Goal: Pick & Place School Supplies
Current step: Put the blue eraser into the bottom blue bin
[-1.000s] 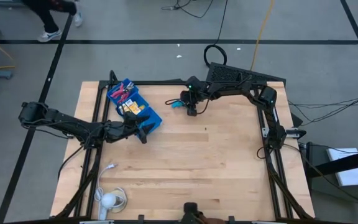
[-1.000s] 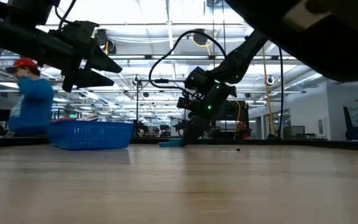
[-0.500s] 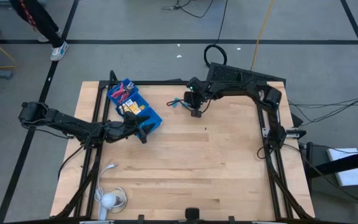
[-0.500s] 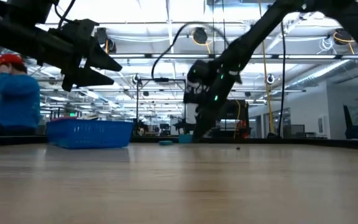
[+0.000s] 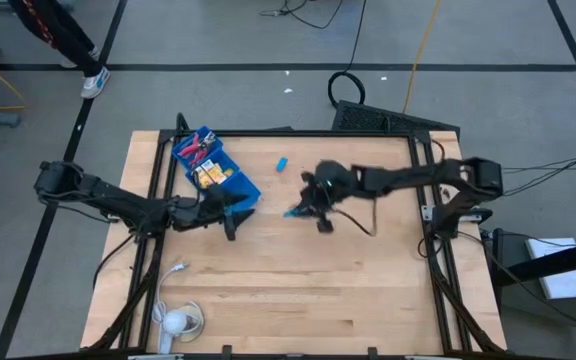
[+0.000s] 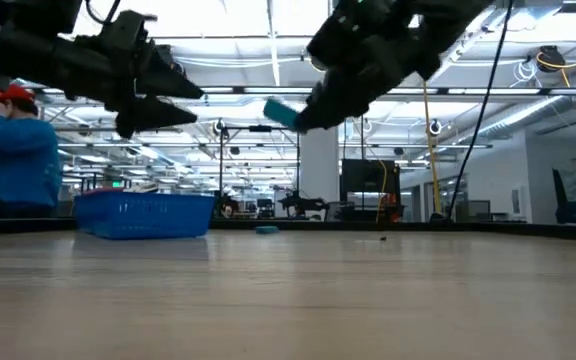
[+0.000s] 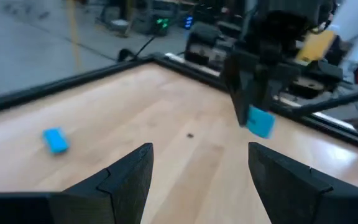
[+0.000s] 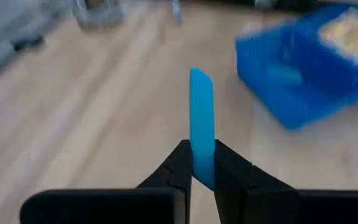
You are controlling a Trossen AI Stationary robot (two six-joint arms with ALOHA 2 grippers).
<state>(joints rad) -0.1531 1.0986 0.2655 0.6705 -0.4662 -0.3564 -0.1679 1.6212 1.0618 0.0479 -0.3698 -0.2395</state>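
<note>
My right gripper hangs above the middle of the table, shut on a light-blue piece; the low view shows this held piece well clear of the wood. A second light-blue piece lies flat on the table farther back, and the left wrist view shows that lying piece too. The blue tray at the far left holds red-handled tools and yellow-orange blocks. My left gripper waits open above the table by the tray's near corner. My right gripper pinches one end of the light-blue piece between its two fingertips, which lie on its flat faces. The rest sticks out forward past the tips, toward the tray. The fingers slant downward. The piece is lifted clear of the table.
A white cable with a round white object lies at the near left corner. A person in a blue top stands beyond the table's far left. Bare wood stretches between the tray and the near edge.
My right gripper has risen from the far side of the table and swung toward the near edge, carrying one light-blue piece up clear of the wood. The other light-blue piece has stayed where it lay.
</note>
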